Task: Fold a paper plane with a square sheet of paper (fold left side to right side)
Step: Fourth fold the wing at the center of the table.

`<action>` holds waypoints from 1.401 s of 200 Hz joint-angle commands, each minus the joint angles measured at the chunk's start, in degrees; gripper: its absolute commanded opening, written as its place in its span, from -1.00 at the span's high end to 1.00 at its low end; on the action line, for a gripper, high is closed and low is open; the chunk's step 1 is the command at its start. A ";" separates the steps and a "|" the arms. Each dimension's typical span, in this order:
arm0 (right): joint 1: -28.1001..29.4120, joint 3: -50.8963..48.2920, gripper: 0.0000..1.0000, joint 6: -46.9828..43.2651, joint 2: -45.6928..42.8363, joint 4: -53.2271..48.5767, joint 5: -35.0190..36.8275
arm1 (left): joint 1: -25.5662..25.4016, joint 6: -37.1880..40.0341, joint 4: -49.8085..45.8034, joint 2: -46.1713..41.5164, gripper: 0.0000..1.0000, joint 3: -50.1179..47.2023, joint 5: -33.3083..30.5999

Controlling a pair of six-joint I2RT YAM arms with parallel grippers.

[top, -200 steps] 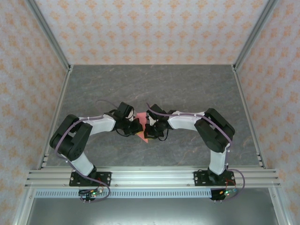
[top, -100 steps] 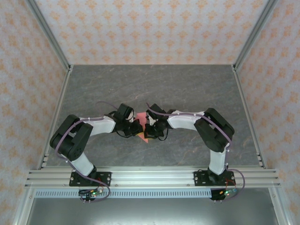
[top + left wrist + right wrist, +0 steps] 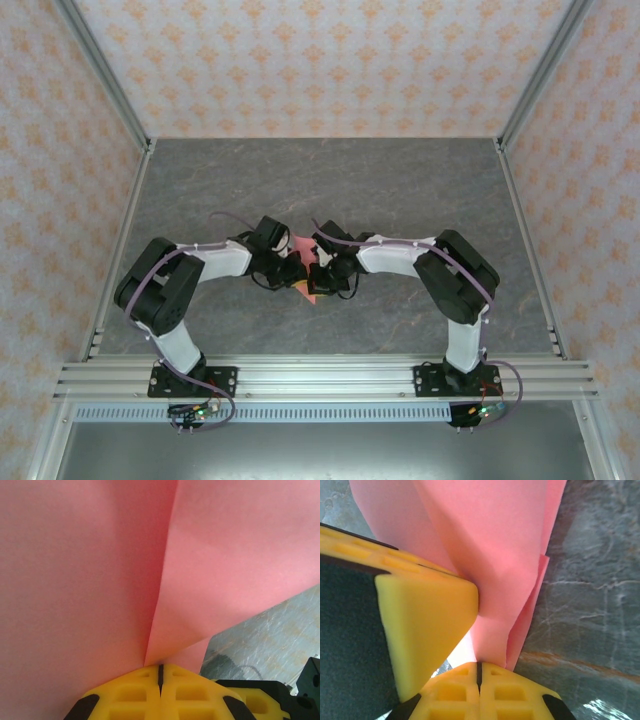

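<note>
Patterned orange-and-white walls and an aluminium frame box in a grey marbled table (image 3: 400, 190), and the two arms bend in from the near edge to meet over its middle. Between them sits the pink paper (image 3: 309, 292), already creased into several layers rather than a flat square, with a pointed end poking toward the near edge. The left gripper (image 3: 160, 672) has its yellow fingers pressed together, and the paper's fold runs right into the seam, so it looks clamped on the sheet. The right gripper (image 3: 479, 669) is likewise closed tight on the paper's lower edge. I'd say they are mid-fold, taking the left half over to the right along the centre crease. The next move calls for lining up the edges and laying the layers flat on the table before either lets go, then pressing the crease. A twisted sheet would skew it.
</note>
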 commanded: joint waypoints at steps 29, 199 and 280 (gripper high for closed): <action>-0.36 -2.37 1.00 -1.60 3.24 -9.19 5.96 | 4.60 3.23 -2.02 2.14 0.91 3.83 -6.77; -0.30 -2.18 1.00 -2.19 3.35 -10.29 5.79 | 8.85 8.22 -7.54 -4.01 0.87 6.82 -3.11; -0.21 -2.01 1.00 -2.36 3.36 -10.64 5.92 | 1.26 5.06 -0.30 -1.56 0.87 3.84 2.03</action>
